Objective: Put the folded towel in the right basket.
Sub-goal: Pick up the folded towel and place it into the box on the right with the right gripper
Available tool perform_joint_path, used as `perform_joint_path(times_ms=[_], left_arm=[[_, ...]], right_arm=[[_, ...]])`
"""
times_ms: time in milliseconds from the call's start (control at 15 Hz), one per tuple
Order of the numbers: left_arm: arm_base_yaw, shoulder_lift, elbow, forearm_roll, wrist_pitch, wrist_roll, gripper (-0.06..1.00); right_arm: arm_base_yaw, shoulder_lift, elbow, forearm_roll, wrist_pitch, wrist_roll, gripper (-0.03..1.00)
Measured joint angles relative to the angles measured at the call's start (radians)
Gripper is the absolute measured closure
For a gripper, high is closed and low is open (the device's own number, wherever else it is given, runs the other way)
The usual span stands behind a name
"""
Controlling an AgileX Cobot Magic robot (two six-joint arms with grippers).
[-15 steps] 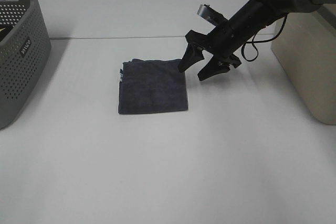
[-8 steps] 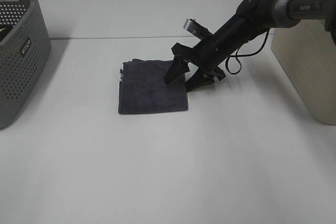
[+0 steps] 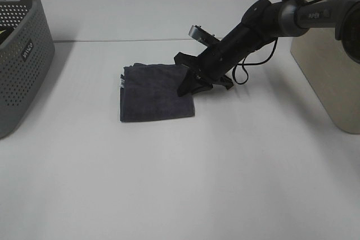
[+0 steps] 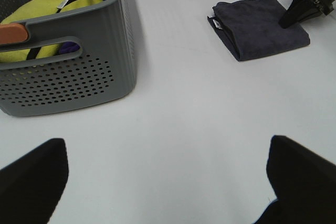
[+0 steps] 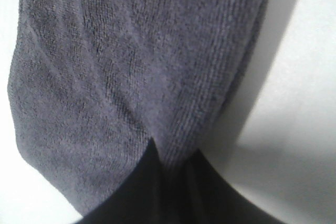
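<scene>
Right gripper [image 3: 190,87] has come down onto the folded towel [image 3: 154,94], fingers straddling its nearest edge; they pinch it. The towel has slid slightly away from them. Bare table [image 3: 225,167] surrounds them; the right basket [image 3: 329,66] stands well behind. Left gripper [image 4: 165,153] is spread wide.

White lettering [image 3: 27,50] on the gray basket [image 3: 35,80] is unreadable.

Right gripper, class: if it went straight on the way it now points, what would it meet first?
The folded dark grey towel: the right gripper angles down with its tips apparently at the towel's edge.
</scene>
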Motion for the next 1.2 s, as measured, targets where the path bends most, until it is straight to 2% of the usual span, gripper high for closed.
perform_joint_path(times_ms=[267,467,533,667,733,1000,1067,1200], left_arm=[[0.000,0.000,0.000,0.000,0.000,0.000,-0.03],[0.000,0.000,0.000,0.000,0.000,0.000,-0.03],[0.000,0.000,0.000,0.000,0.000,0.000,-0.03],[0.000,0.000,0.000,0.000,0.000,0.000,-0.03],[0.000,0.000,0.000,0.000,0.000,0.000,-0.03],[0.000,0.000,0.000,0.000,0.000,0.000,-0.03],[0.000,0.000,0.000,0.000,0.000,0.000,-0.03],[0.000,0.000,0.000,0.000,0.000,0.000,-0.03]], right_arm=[[0.000,-0.085,0.000,-0.074,0.006,0.000,0.92],[0.000,-0.244,0.000,-0.172,0.027,0.012,0.92],[0.000,-0.350,0.000,-0.272,0.051,0.057,0.92],[0.000,-0.454,0.000,-0.401,0.073,0.117,0.92],[0.000,-0.482,0.000,-0.428,0.077,0.135,0.92],[-0.003,-0.665,0.000,-0.720,0.122,0.251,0.92],[-0.013,-0.702,0.000,-0.769,0.133,0.272,0.92],[-0.071,-0.778,0.000,-0.800,0.163,0.289,0.92]])
